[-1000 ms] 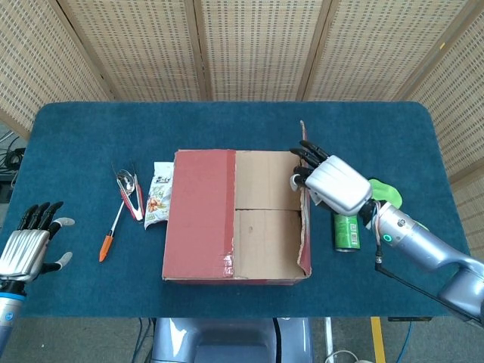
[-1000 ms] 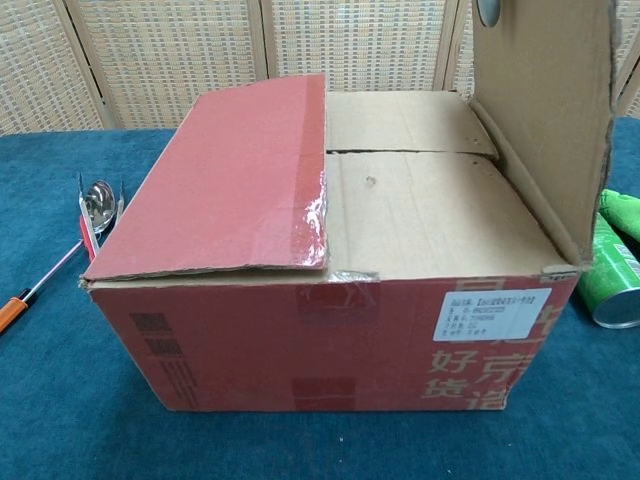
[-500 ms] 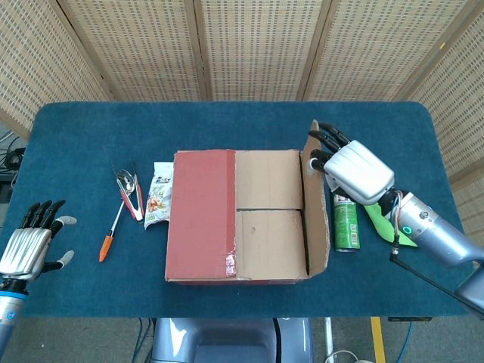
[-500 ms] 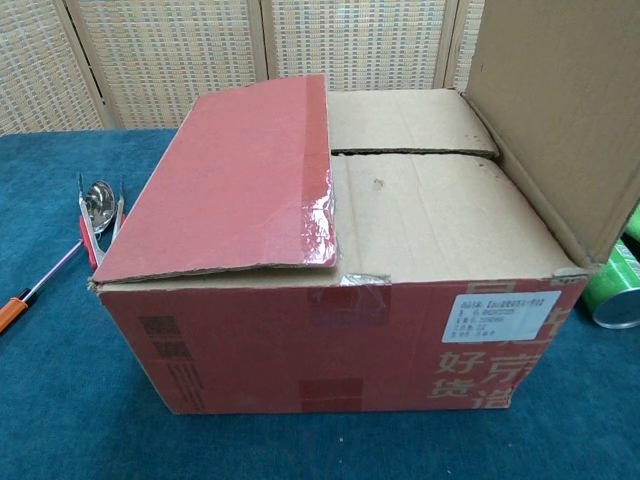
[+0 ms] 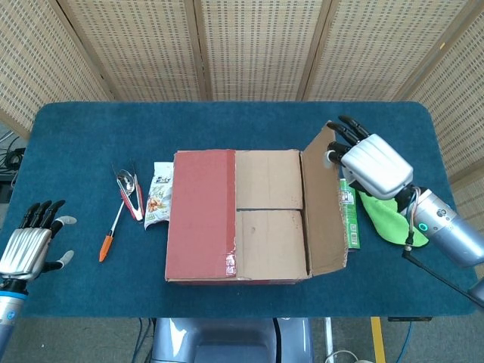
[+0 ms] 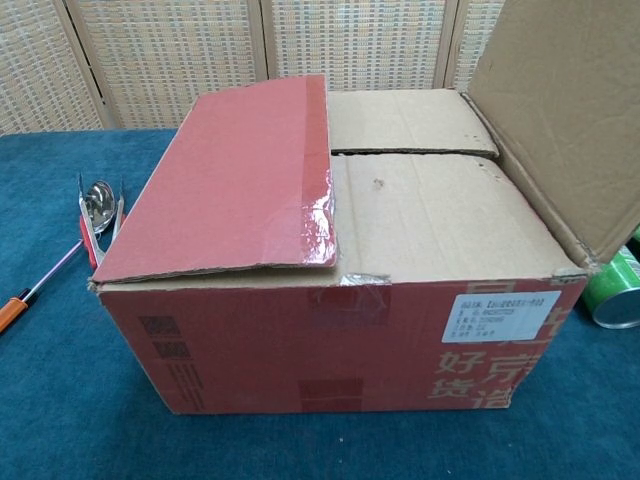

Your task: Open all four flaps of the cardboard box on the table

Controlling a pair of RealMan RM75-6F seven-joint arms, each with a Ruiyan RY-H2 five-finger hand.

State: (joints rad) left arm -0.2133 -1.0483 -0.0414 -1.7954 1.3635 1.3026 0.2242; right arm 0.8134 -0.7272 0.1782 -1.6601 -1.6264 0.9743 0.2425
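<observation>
Head view: the cardboard box (image 5: pixel 238 215) sits mid-tabletop (image 5: pixel 227 121) on the blue cloth. Its red-taped left flap (image 5: pixel 200 214) lies shut over the top, and two inner flaps, far (image 5: pixel 268 179) and near (image 5: pixel 269 243), lie flat and closed beside it. The right flap (image 5: pixel 324 204) is swung outward and leans to the right. The right robot hand (image 5: pixel 368 157) is at this flap's far outer corner with fingers extended, their tips at the cardboard edge; whether it pinches the flap cannot be told. A green can (image 5: pixel 350 219) lies just right of the box, partly under the raised flap, with a green cloth (image 5: pixel 382 217) beyond it beneath the right arm. The left robot hand (image 5: pixel 29 240) hovers at the near left edge, fingers spread, holding nothing. Left of the box lie a snack packet (image 5: pixel 157 194), an orange-handled spoon (image 5: pixel 125 181) and red tongs (image 5: pixel 134 200). Chest view: the box (image 6: pixel 330 260) fills the frame, red flap (image 6: pixel 225 180) down, the right flap (image 6: pixel 570 110) standing tilted outward; the can (image 6: pixel 615 290) shows at the right edge, the spoon (image 6: pixel 97 200) at the left. Neither robot hand appears here.
</observation>
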